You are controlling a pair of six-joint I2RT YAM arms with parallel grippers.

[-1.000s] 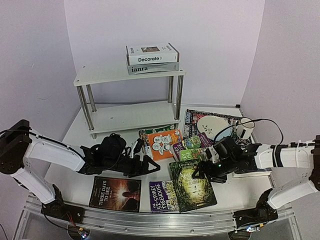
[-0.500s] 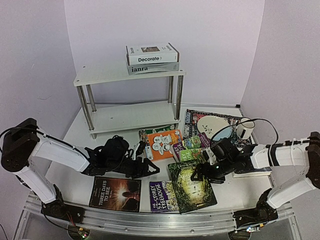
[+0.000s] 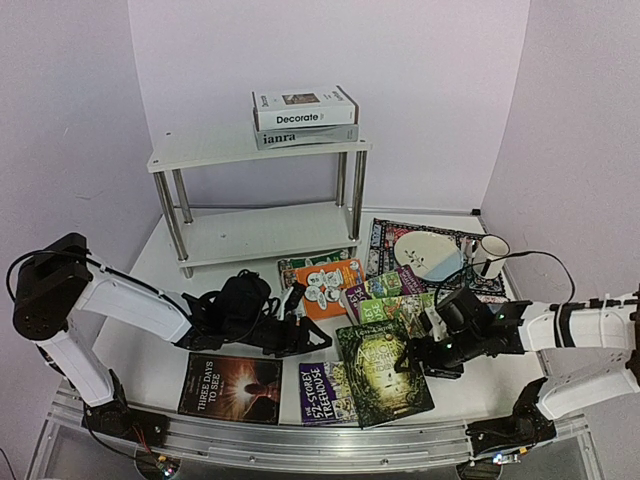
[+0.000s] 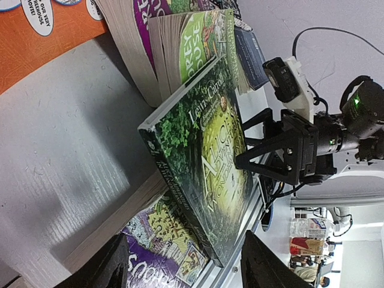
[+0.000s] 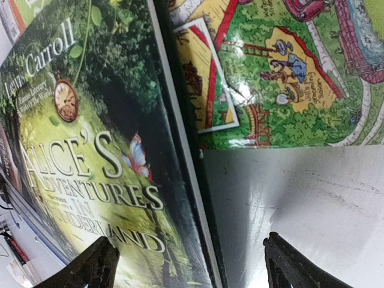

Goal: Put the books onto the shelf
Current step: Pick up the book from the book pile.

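Three Days to See (image 3: 230,388): flat at the near left of the table (image 3: 150,350), well apart from both grippers, not yet shelved.
Shelf (image 3: 195,153): far left of centre. 2 books are stacked on the top tier, Decorate (image 3: 305,108) over ianra (image 3: 300,136); the lower tier is bare.
Left gripper (image 4: 185,235): low over the table, jaws apart and holding nothing. It points right at the spine corner of the Alice book (image 3: 385,370), which sits just ahead, between the open fingers.
Purple Treehouse paperback (image 3: 325,392): lies partly under the Alice book's left edge, so that edge rides off the table.
Alice book, key relation: it lies between the 2 grippers, long axis running near to far with a slight tilt, spine to the left gripper and fore-edge to the right. Both are close. The shelf stands up and to the left, on the left arm's side.
Right gripper (image 5: 189,237): jaws wide and empty, straddling the book's right edge with bare table beside it. I cannot tell whether a finger touches the cover.
Placemat (image 3: 385,235) with plate (image 3: 425,250) and mug (image 3: 488,255): far right, not part of the job.
Change since 1 second ago: the left arm has reached further right toward the spine; the right gripper has slid slightly right along the edge.
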